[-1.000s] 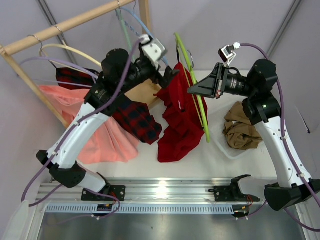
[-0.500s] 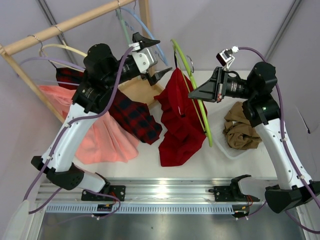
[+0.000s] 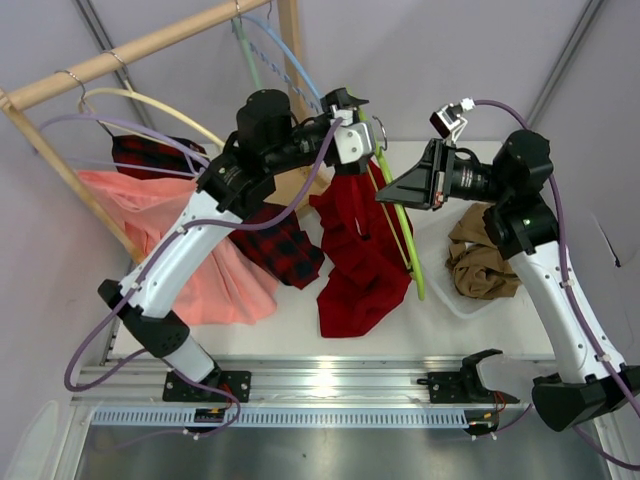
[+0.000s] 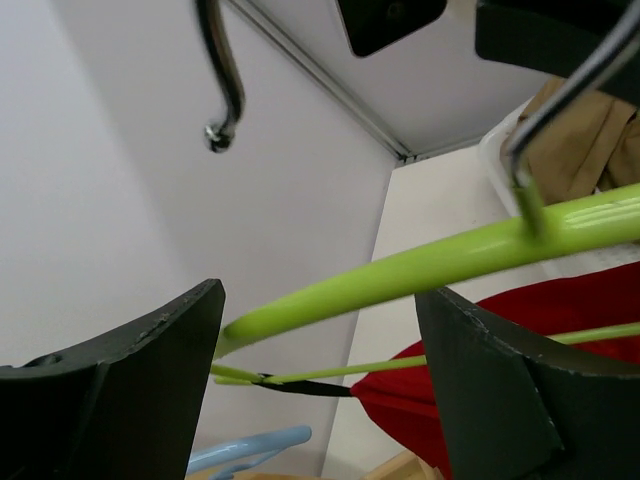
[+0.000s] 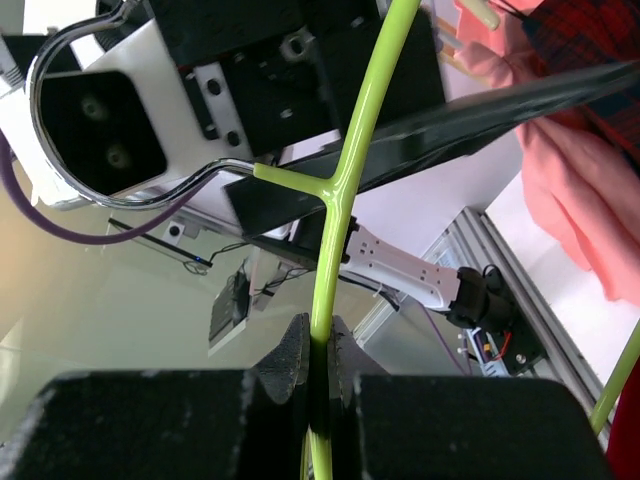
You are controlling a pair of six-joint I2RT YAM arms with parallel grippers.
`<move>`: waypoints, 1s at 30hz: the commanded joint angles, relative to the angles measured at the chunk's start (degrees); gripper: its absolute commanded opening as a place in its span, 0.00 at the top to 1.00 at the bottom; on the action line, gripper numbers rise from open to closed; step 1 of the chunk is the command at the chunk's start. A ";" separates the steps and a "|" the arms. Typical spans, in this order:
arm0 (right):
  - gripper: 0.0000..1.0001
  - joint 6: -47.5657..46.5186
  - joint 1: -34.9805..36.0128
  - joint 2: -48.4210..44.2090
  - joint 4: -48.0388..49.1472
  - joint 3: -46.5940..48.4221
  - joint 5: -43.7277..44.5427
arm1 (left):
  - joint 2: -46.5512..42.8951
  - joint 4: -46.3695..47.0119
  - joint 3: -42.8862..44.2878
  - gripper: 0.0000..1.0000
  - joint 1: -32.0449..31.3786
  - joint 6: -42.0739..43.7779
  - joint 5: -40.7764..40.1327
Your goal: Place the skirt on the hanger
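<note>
Skirt (image 3: 360, 250), deep red, pleated: hangs bunched from the hanger (image 3: 402, 230) mid-scene, between a plaid skirt (image 3: 285, 245) on the left and a bin (image 3: 440, 285) of tan cloth (image 3: 485, 265) on the right, with its hem reaching toward the near surface (image 3: 300, 325). Right gripper (image 5: 318, 365) pinched shut on the hanger's lime arm, near the root of the silver hook (image 4: 575, 92). Left gripper (image 4: 320, 390) jaws wide, straddling the same arm right beside the hook, not touching. Fabric looks soft, light, limp; likely to sag and slide if let go. Hanger thin, smooth, probably springy and slippery. Best hold, as judged: hanger arm near the hook, or the waistband edge, not loose pleats.
</note>
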 commanded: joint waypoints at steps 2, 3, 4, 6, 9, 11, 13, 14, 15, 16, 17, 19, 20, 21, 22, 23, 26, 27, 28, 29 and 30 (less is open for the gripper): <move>1.00 2.31 1.38 -2.93 6.64 0.60 -1.73 | 1.61 3.49 4.10 0.23 -1.14 3.39 -1.18; 1.00 2.31 1.55 -3.02 6.38 0.60 -1.82 | 2.22 4.80 4.28 0.29 -1.23 3.30 -1.18; 1.00 2.22 1.82 -3.19 6.29 0.51 -1.91 | 2.58 5.42 4.37 0.32 -1.31 3.04 -1.18; 1.00 1.61 1.91 -3.20 5.68 0.42 -2.17 | 3.37 6.47 5.16 0.43 -1.58 2.95 -1.00; 1.00 -0.85 1.47 -3.20 1.47 0.51 -2.53 | 4.08 7.79 5.08 0.55 -1.58 2.16 -1.35; 1.00 -2.69 0.51 -3.20 -0.38 0.60 -2.26 | 4.51 8.06 5.43 0.60 -1.58 1.72 -1.70; 1.00 -5.85 -0.46 -3.20 -3.98 1.03 -1.57 | 4.43 7.89 5.25 0.69 -1.58 2.16 -2.23; 1.00 -7.26 -1.77 -3.11 -5.56 1.47 -1.21 | 4.51 7.71 5.25 0.71 -1.58 2.16 -2.49; 0.95 -10.23 -2.39 -3.28 -8.71 2.08 -0.77 | 4.43 8.14 4.64 0.73 -1.58 2.07 -2.75; 0.81 -11.65 -2.92 -3.28 -10.39 2.52 0.01 | 4.34 8.50 4.37 0.74 -1.49 2.16 -3.63; 0.76 -12.80 -3.45 -3.28 -11.72 2.88 0.89 | 4.17 9.02 4.02 0.75 -1.58 2.16 -4.16; 0.72 -14.82 -5.03 -3.28 -13.83 3.58 1.08 | 3.38 10.95 2.27 0.78 -1.49 2.07 -5.21; 0.68 -15.44 -5.30 -3.28 -14.45 3.84 1.60 | 3.11 11.83 1.74 0.80 -1.40 1.98 -6.09; 0.64 -15.97 -6.17 -3.28 -16.28 4.28 2.04 | 2.41 13.67 0.69 0.82 -1.40 1.81 -6.36; 0.57 -17.62 -6.53 -3.20 -17.17 5.33 2.39 | 1.97 14.82 -0.62 0.83 -1.31 1.63 -6.71; 0.54 -18.34 -6.88 -3.02 -19.27 5.95 2.92 | 1.62 17.09 -2.03 0.85 -1.31 1.72 -7.32; 0.54 -21.24 -7.76 -2.67 -23.31 8.06 4.24 | 1.00 20.09 -3.36 0.85 -1.31 1.54 -9.16; 0.53 -22.03 -7.94 -2.58 -24.37 8.59 4.94 | 1.00 20.97 -3.62 0.85 -1.31 1.54 -9.78; 0.51 -23.78 -8.11 -2.15 -27.08 9.55 5.29 | 0.65 22.81 -5.11 0.85 -1.31 1.37 -10.57; 0.50 -25.10 -8.37 -1.88 -28.76 10.26 5.73 | 0.47 23.00 -5.47 0.85 -1.31 1.54 -10.84; 0.49 -26.68 -8.55 -1.53 -30.78 11.22 7.04 | 0.30 22.92 -5.82 0.85 -1.31 2.15 -11.10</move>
